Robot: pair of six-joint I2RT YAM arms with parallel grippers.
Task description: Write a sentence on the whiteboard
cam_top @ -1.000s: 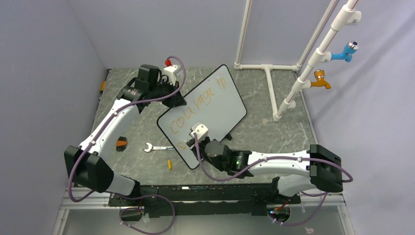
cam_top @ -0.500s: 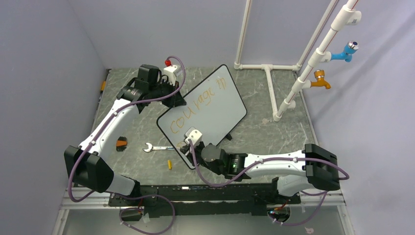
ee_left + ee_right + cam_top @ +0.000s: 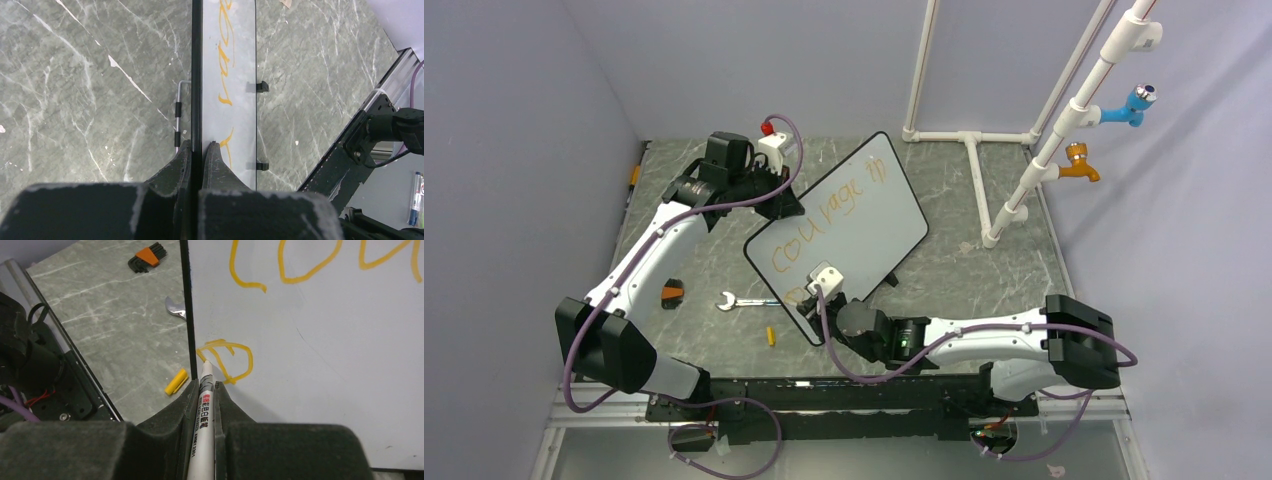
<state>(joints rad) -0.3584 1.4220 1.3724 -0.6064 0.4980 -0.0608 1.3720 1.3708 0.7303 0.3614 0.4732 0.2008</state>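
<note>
Orange sentence [image 3: 822,222] partly hidden, wrench [image 3: 734,300] partly covered

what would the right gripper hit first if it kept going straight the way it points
The whiteboard: the marker clamped in the right gripper aims its tip at the board's face, by the orange loop near the edge. Actual contact is unclear.

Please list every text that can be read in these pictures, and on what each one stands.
"courage" plus a short unclear word: the sentence, orange handwriting on the whiteboard.
A loop like "D": second row, at the tip of the marker.
Printed label on the marker barrel: too blurred to read.
</note>
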